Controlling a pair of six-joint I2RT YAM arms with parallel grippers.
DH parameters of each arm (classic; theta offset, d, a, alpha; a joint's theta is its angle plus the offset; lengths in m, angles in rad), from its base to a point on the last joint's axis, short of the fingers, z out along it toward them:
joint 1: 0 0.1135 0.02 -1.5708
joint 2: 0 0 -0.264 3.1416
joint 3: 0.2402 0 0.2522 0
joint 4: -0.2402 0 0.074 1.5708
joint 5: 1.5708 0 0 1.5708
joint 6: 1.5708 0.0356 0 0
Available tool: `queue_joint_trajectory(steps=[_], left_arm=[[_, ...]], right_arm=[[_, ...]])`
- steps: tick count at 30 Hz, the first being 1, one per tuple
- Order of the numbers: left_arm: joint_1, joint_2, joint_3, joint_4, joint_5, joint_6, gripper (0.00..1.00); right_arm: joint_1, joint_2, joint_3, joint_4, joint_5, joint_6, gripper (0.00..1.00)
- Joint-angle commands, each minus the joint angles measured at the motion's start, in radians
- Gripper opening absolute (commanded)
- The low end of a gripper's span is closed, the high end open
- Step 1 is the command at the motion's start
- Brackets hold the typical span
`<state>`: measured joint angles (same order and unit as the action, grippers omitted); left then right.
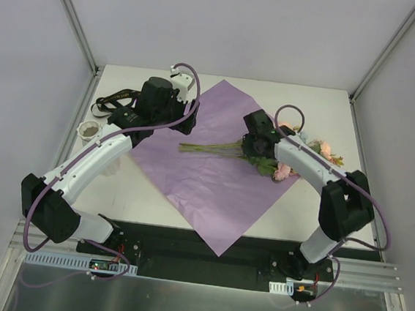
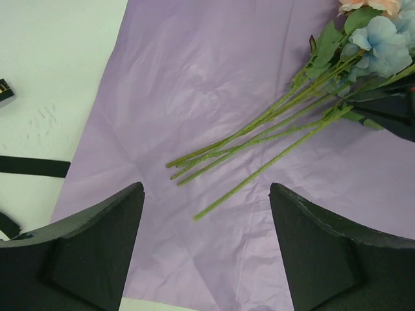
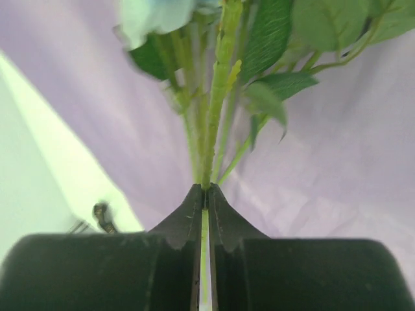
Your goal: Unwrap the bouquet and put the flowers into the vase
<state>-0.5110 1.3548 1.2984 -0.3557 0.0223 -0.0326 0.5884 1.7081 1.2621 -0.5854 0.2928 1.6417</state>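
Stems of the flowers [image 1: 212,148] lie across the spread purple paper [image 1: 211,189] in the middle of the counter [image 1: 315,107], blooms to the right; the right claw [image 3: 205,194] is clamped on just one of them just below the leaves, while the left claw [image 2: 206,192] hangs with its jaws wide apart over the bare stem ends, holding nothing. They look light and springy, thin stalks likely to slip or fan out of a narrow pinch, so the bunched stalks near the foliage seem the soundest hold. The vase [image 1: 90,131] stands well apart at the counter's left edge.
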Motion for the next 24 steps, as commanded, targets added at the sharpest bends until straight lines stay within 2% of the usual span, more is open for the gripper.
queue_joint_trajectory(steps=[1, 2, 6, 7, 9, 10, 11, 12, 13, 14, 15, 16, 17, 19, 22, 24], left_arm=[[-0.006, -0.04, 0.001, 0.031, 0.025, 0.002, 0.78], [-0.006, -0.037, 0.002, 0.031, 0.033, 0.002, 0.78], [-0.004, -0.028, 0.016, 0.029, 0.111, 0.005, 0.79], [-0.004, -0.028, 0.021, 0.029, 0.134, 0.005, 0.8], [0.003, -0.039, 0.039, 0.027, 0.242, 0.0, 0.82], [0.009, -0.043, 0.047, 0.024, 0.292, -0.006, 0.82], [0.022, -0.055, 0.056, 0.026, 0.338, -0.03, 0.82], [0.026, -0.059, 0.073, 0.027, 0.431, -0.042, 0.82], [0.026, -0.06, 0.082, 0.026, 0.476, -0.053, 0.82], [0.028, -0.057, 0.09, 0.027, 0.526, -0.068, 0.82], [0.026, -0.053, 0.107, 0.029, 0.591, -0.076, 0.82], [0.026, -0.045, 0.117, 0.034, 0.691, -0.093, 0.82], [0.026, -0.024, 0.128, 0.046, 0.746, -0.139, 0.82], [0.026, -0.003, 0.157, 0.063, 0.851, -0.234, 0.8], [0.025, 0.007, 0.17, 0.092, 0.889, -0.34, 0.75], [0.022, -0.026, 0.118, 0.167, 0.901, -0.389, 0.74]], right_arm=[[0.008, -0.171, 0.006, -0.005, 0.046, -0.08, 0.01], [0.016, -0.188, 0.006, -0.01, 0.071, -0.104, 0.01], [0.034, -0.24, 0.037, 0.033, 0.109, -0.394, 0.01], [0.047, -0.246, 0.058, 0.05, 0.126, -0.577, 0.01], [0.099, -0.248, 0.074, 0.065, 0.189, -0.78, 0.01], [0.119, -0.267, 0.071, 0.074, 0.241, -0.96, 0.01], [0.167, -0.287, 0.028, 0.093, 0.277, -1.046, 0.01], [0.197, -0.315, -0.019, 0.189, 0.311, -1.135, 0.01], [0.224, -0.391, -0.073, 0.262, 0.318, -1.35, 0.01], [0.272, -0.442, -0.218, 0.35, 0.298, -1.452, 0.01], [0.29, -0.496, -0.293, 0.547, 0.264, -1.555, 0.01], [0.297, -0.599, -0.359, 0.637, 0.12, -1.626, 0.01], [0.297, -0.649, -0.466, 0.698, 0.062, -1.72, 0.01], [0.301, -0.752, -0.51, 0.757, -0.012, -1.766, 0.01], [0.301, -0.839, -0.54, 0.743, -0.027, -1.812, 0.01], [0.303, -0.866, -0.538, 0.728, -0.046, -1.827, 0.01]])
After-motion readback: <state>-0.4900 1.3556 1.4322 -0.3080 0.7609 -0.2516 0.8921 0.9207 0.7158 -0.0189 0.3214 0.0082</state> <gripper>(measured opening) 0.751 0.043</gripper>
